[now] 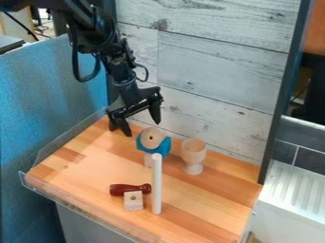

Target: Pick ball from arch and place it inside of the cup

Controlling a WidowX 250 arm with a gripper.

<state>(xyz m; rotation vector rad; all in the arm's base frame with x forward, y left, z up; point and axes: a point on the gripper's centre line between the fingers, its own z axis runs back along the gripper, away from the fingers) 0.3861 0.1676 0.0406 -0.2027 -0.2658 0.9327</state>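
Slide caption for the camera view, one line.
Open gripper near the ball on the blue arch, wooden cup alongside.

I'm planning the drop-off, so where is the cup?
In the camera view, the cup stands just right of the blue arch, near the plank wall.

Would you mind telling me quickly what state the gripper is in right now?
Gripper: open, its fingers well apart, holding nothing.
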